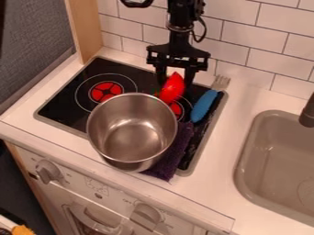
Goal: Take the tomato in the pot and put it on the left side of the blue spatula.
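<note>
Where the hand [175, 82] ends, fingers clasp the tomato [172, 89].

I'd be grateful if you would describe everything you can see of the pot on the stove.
The pot is round and deep, of shiny silver-grey material that looks like steel, with a thin rim and no lid on. It stands upright, open at the top, its bare inner floor catching soft highlights. It rests toward the front of the black cooktop, close against a purple cloth; whether they touch is hard to tell.
</note>
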